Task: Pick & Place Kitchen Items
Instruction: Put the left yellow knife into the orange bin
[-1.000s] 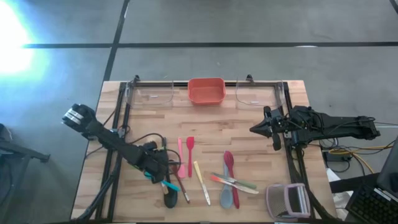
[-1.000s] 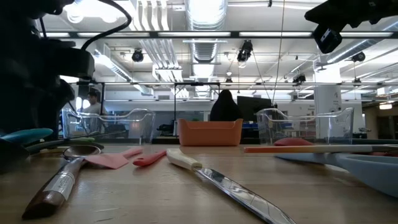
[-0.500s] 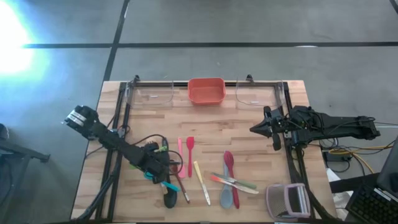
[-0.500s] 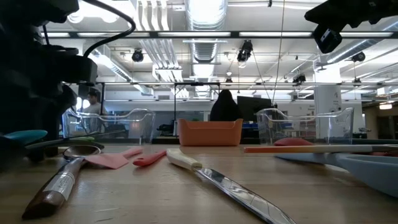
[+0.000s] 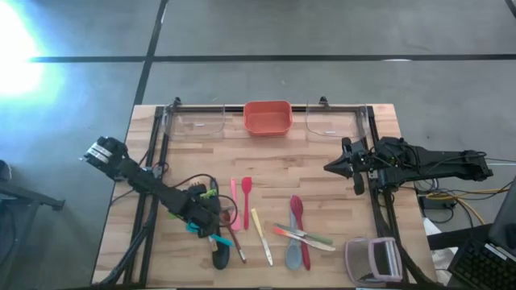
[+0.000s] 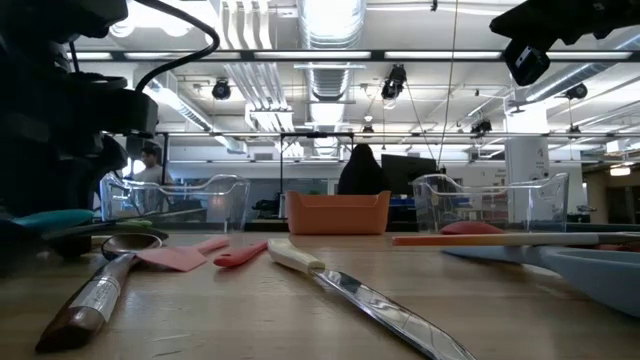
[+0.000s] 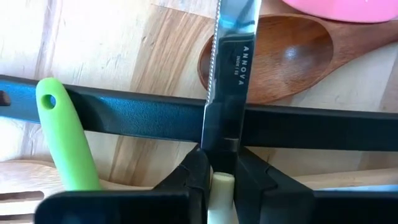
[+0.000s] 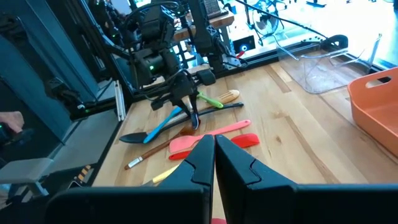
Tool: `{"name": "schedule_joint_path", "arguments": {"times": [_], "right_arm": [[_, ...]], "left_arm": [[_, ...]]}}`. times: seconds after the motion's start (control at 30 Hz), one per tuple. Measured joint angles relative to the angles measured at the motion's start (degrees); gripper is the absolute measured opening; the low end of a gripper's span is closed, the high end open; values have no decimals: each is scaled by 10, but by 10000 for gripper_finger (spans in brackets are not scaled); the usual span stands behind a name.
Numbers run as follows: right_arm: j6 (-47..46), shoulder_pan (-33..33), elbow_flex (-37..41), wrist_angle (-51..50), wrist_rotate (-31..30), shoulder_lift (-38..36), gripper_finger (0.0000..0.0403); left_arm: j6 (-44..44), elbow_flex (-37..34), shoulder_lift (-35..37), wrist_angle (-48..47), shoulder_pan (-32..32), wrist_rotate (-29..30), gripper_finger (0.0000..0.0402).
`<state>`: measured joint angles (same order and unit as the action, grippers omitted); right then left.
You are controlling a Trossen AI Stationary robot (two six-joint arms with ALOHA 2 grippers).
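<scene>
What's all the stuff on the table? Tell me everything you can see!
Orange bin: one, orange, middle of the far edge.
Clear bins: two, see-through, on either side of the orange bin.
Spatulas: two, pink and red, side by side mid-table.
Pale-handled knife: one, right of the spatulas.
Spoons: two, dark red and grey, side by side.
Slim utensils: about two, red and green, lying across those spoons.
Utensil pile: several, blue, green, black, wood, under the left arm.
Serrated knife: one, steel blade.
Grey container: one, near right corner.
People: at least two, one a dark shape, room behind.
Left gripper: shut on the serrated knife's handle.
Right gripper: shut, above the table's right side.
</scene>
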<state>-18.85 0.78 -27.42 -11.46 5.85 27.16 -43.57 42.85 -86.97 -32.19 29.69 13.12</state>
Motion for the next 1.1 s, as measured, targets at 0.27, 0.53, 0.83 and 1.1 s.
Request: {"name": "schedule_joint_path", "arguments": {"times": [0.27,0.53,0.83,1.1], "right_arm": [[-1,0,0,0,0,0,8],[-2,0,0,1,0,0,8],[-2,0,0,2,0,0,8],[0,0,0,2,0,0,8]], "left_arm": [[-1,9,18,-39,0,-5,42],[-2,20,63,-59,0,-6,42],[36,32,138,-59,0,101,42],[64,38,202,-58,-27,175,42]]}}
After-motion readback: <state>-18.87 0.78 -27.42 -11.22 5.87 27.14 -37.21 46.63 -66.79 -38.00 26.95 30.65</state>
